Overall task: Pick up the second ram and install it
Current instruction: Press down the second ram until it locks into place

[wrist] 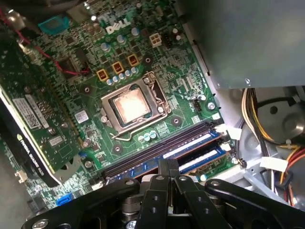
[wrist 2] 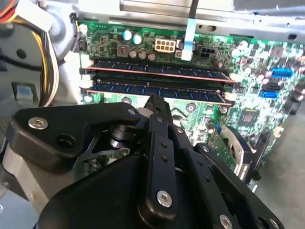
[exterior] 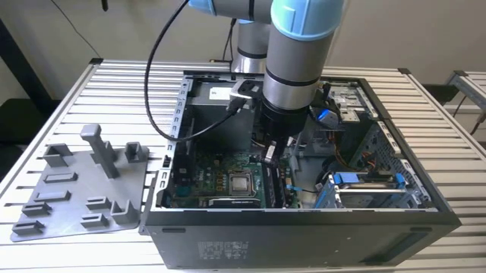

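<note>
Gripper of mine hung low inside the open case, its black fingers drawn together to a narrow tip with nothing between them. That tip sat just above the nearer of two sticks seated in the memory slots. In the second wrist view my linkage and its bolts covered most of the near board, so the ground under the fingers was hidden.

I took the nearer stick for the second ram. It stood on edge in its slot, long axis running along the slot, parallel to the first stick just beyond it. Pale latches sat at both ends; whether they had closed fully I could not tell. In the first wrist view the ram showed as a blue strip with a pale label, its near end cut off behind my fingers.

Past the slots lay the green motherboard, dotted with small capacitors, and the square metal socket in its frame. A dark card stood on edge further over.

Outside the case, toward the exterior view's left, the grey plastic tray with its upright posts lay on the slatted metal table.
</note>
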`<state>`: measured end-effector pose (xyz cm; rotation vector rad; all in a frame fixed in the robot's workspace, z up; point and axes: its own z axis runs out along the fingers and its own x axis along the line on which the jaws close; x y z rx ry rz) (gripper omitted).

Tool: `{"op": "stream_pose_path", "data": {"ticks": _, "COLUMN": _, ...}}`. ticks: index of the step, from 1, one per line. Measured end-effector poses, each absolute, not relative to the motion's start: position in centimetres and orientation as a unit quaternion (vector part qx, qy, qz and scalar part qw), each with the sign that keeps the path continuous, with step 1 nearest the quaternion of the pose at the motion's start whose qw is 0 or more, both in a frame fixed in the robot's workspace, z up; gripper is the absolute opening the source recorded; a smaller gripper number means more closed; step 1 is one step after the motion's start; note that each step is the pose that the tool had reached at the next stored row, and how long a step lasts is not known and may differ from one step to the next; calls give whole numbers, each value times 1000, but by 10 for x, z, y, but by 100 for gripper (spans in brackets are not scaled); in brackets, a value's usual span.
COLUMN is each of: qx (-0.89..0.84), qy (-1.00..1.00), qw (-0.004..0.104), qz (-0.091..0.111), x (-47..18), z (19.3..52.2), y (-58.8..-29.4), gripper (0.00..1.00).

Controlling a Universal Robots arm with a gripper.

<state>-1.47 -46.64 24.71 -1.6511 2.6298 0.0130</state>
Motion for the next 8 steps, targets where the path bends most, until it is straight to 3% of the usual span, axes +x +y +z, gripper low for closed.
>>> {"op": "stream_pose_path", "data": {"ticks": 8, "qx": -592, "qy": 806, "qw": 18, "qz": 5, "x": -15, "z": 247, "y": -466, "gripper": 11}}
